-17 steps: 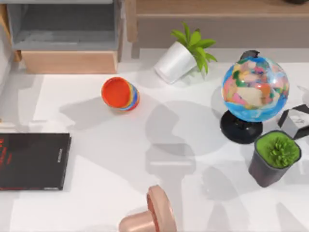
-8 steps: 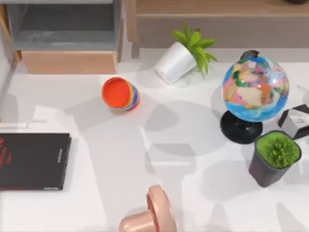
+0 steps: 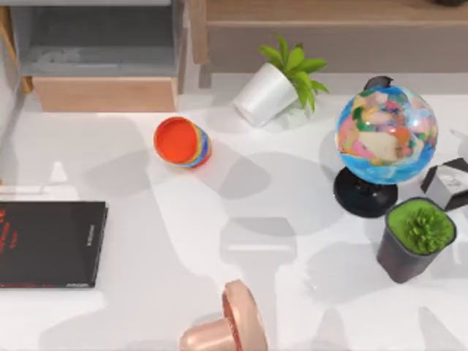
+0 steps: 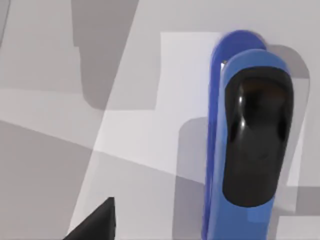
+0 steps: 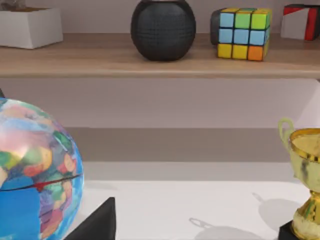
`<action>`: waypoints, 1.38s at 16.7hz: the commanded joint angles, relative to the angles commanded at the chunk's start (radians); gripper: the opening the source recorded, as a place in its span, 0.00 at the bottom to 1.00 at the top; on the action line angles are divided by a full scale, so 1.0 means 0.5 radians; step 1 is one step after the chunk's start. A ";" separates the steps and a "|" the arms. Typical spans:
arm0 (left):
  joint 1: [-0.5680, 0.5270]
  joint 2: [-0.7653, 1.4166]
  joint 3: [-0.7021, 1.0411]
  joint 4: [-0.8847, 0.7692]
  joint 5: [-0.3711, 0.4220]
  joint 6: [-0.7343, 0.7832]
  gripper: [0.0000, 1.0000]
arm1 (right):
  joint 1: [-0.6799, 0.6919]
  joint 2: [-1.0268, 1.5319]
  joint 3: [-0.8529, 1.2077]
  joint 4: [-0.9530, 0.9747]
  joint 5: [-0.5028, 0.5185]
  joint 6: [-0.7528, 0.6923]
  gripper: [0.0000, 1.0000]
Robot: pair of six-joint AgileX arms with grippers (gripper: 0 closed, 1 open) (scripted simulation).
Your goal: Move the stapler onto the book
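1. Landmark: the book [image 3: 50, 243], flat on the white table [image 3: 219, 190] at the top view's left edge, red lettering on its black cover. Nothing lies on it.
2. The stapler [image 4: 248, 140] lies on the table directly under my left wrist camera: bright blue body, glossy black top. I cannot place it relative to the book from these pictures.
3. My left gripper hangs above the stapler, apart from it. Whether its fingers are apart or together, I cannot tell.
4. My right arm is parked on the far side from the book, near the globe [image 5: 35, 170].
5. Step in hand, as I judge it: the approach to pick; stapler not yet grasped.
6. Next move calls for descending with fingers astride the stapler's narrow width, closing, lifting, then carrying it over the book's cover.
7. The pink-copper mushroom-shaped object [image 3: 227, 329], right of the book, is not the target.
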 joint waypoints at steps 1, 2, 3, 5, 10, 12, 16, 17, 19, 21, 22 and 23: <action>0.000 0.000 0.000 0.000 0.000 0.000 1.00 | 0.000 0.000 0.000 0.000 0.000 0.000 1.00; 0.000 0.000 0.000 0.000 0.000 0.000 1.00 | 0.000 0.000 0.000 0.000 0.000 0.000 1.00; -0.011 0.003 -0.004 0.003 -0.002 0.000 1.00 | 0.000 0.000 0.000 0.000 0.000 0.000 1.00; -0.010 0.001 -0.007 0.005 -0.001 -0.002 1.00 | 0.000 0.000 0.000 0.000 0.000 0.000 1.00; 0.010 -0.024 -0.057 0.034 0.000 0.008 1.00 | 0.000 0.000 0.000 0.000 0.000 0.000 1.00; 0.023 -0.039 -0.102 0.063 0.001 0.019 1.00 | 0.000 0.000 0.000 0.000 0.000 0.000 1.00; 0.034 -0.060 -0.231 0.169 0.005 0.035 1.00 | 0.000 0.000 0.000 0.000 0.000 0.000 1.00; 0.032 -0.061 -0.266 0.204 0.004 0.034 1.00 | 0.000 0.000 0.000 0.000 0.000 0.000 1.00; 0.027 -0.056 -0.332 0.278 0.003 0.027 1.00 | 0.000 0.000 0.000 0.000 0.000 0.000 1.00; 0.016 -0.044 -0.383 0.351 0.002 0.014 1.00 | 0.000 0.000 0.000 0.000 0.000 0.000 1.00; 0.010 -0.034 -0.402 0.381 0.001 0.008 1.00 | 0.000 0.000 0.000 0.000 0.000 0.000 1.00; 0.004 -0.020 -0.415 0.402 0.000 0.003 1.00 | 0.000 0.000 0.000 0.000 0.000 0.000 1.00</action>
